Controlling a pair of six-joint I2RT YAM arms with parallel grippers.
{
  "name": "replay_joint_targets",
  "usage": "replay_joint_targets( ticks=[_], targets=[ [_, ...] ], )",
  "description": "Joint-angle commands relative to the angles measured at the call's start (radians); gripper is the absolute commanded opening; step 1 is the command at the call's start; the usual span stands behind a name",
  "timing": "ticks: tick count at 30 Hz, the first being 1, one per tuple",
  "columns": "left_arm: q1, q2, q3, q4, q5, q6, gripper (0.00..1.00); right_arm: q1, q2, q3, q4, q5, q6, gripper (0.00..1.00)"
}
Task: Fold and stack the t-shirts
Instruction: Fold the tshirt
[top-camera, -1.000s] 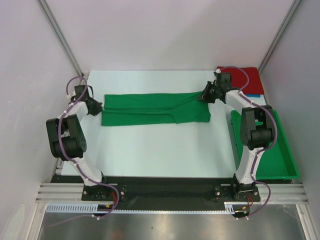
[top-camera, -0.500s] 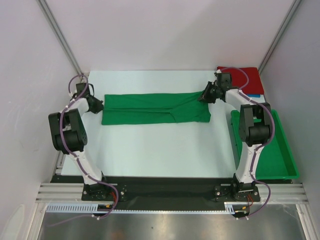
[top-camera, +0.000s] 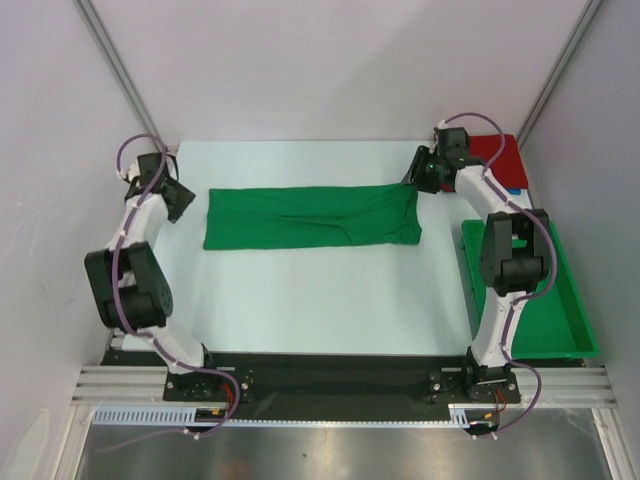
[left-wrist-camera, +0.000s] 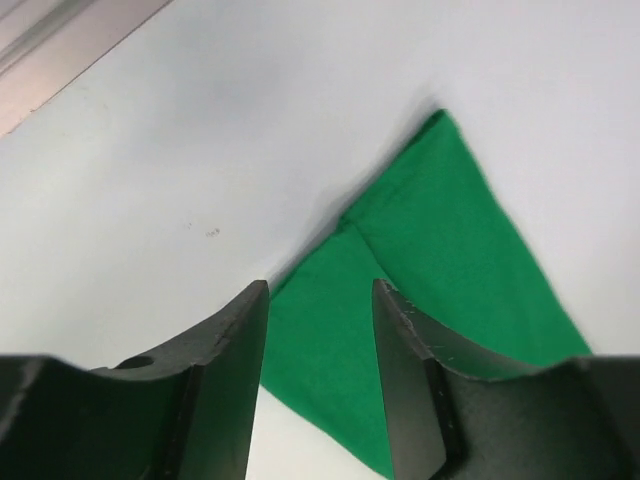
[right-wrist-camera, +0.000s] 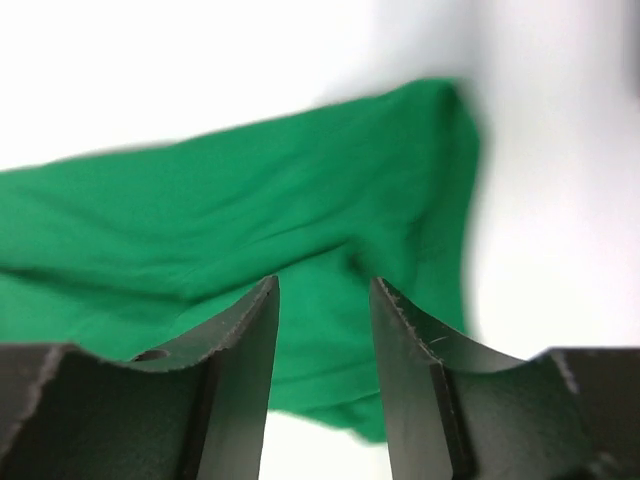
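Bright, even light washes the white counter (top-camera: 320, 300) almost to glare. The right wrist view is blurred, leaving the green t-shirt (right-wrist-camera: 250, 190) soft-edged.

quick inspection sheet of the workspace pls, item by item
surface: white table, flat
job's things: green t-shirt lies as a long folded strip across the far half; red t-shirt at the far right corner, edge of a blue t-shirt showing beside it
clutter: green bin on the right
grippers: left gripper open at the strip's left end; right gripper open at its right end; neither holds anything
cables: purple cables loop along both arms, none on the shirts
surroundings: white walls, metal frame posts
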Motion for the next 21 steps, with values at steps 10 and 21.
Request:
replay_joint_targets(
  ticks=[10,21],
  targets=[
    [-0.058,-0.083,-0.199,0.099,0.201,0.028,0.32,0.442,-0.062,-0.097,0.147,-0.007,0.104,0.40],
    [-0.052,0.015,-0.233,0.089,0.161,0.034,0.28,0.542,0.082,-0.066,0.193,0.070,0.129,0.20]
  ],
)
